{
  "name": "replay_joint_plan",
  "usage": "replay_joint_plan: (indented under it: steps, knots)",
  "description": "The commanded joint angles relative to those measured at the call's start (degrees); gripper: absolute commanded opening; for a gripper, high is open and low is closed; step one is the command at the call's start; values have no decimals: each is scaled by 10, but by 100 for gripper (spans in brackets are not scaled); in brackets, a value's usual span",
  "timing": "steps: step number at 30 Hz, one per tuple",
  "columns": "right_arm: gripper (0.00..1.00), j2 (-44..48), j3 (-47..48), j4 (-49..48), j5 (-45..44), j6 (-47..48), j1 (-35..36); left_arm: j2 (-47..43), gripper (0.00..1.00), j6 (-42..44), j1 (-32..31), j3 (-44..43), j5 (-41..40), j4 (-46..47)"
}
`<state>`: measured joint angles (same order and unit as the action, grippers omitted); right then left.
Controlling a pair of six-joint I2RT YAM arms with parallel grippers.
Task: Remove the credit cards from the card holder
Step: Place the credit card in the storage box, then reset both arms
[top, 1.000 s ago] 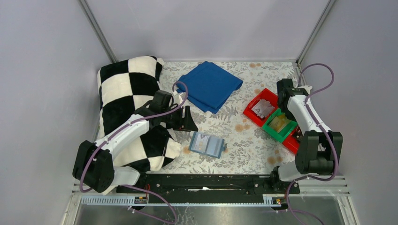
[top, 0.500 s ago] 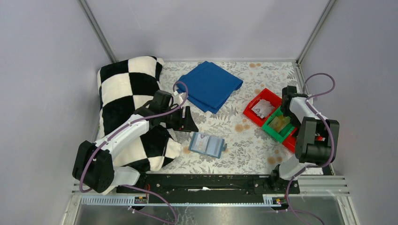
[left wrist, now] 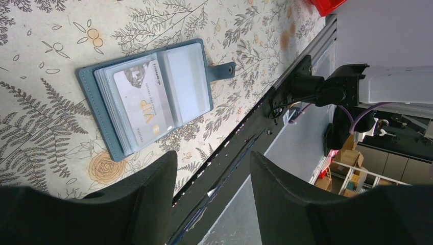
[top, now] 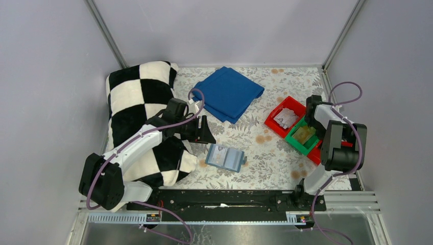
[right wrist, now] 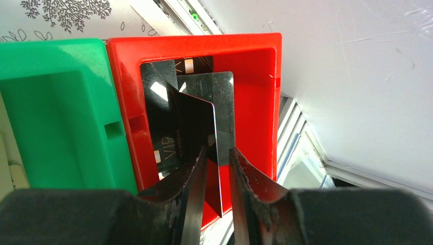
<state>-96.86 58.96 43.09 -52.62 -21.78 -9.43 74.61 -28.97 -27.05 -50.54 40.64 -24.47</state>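
Observation:
The teal card holder lies open on the floral table, a whitish VIP credit card showing in its clear sleeve. My left gripper hovers open just left of and above it, holding nothing. My right gripper is over a red bin. Its jaws stand slightly apart around a black card on edge, with a gap beside the card. More dark cards lie flat in that bin. In the top view the right arm covers this gripper.
A green bin sits between two red bins; the far red bin holds whitish cards. A folded blue cloth lies at the back. A checkered pillow fills the left side. The cell wall stands just right of the bins.
The right arm has folded back over the bins and its jaws have parted from shut, loosening on the black card. The left arm and the card holder have not moved.

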Motion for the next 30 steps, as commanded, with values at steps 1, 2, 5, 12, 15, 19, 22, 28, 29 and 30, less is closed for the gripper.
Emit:
replay_joint_plan:
  steps: [1,2,5,12,15,19,22,28,29,30]
  knots:
    - [30,24,20,19,-10,-24,-2,-7,59,3,2,-22,15,9]
    - [31,30,23,23,-2,-26,-2,-9,59,3,2,-21,15,9]
    - [39,51,37,32,33,-28,-2,-13,59,6,2,-17,14,9]
    - [60,121,66,28,135,-20,-2,-25,59,7,2,-15,7,7]
    - [62,154,74,16,208,-10,-2,-30,59,9,2,-19,-1,0]
    - [85,214,79,-22,347,35,-2,-39,59,24,2,-46,-25,-34]
    - [98,291,71,-61,460,48,-1,-57,60,37,2,-78,-67,-62]
    - [100,439,36,-181,663,32,-1,-71,61,56,2,-167,-133,-127]
    - [100,458,32,-198,687,27,-1,-74,61,58,2,-181,-137,-134]
    - [100,473,26,-217,713,20,-1,-79,62,59,2,-195,-143,-139]
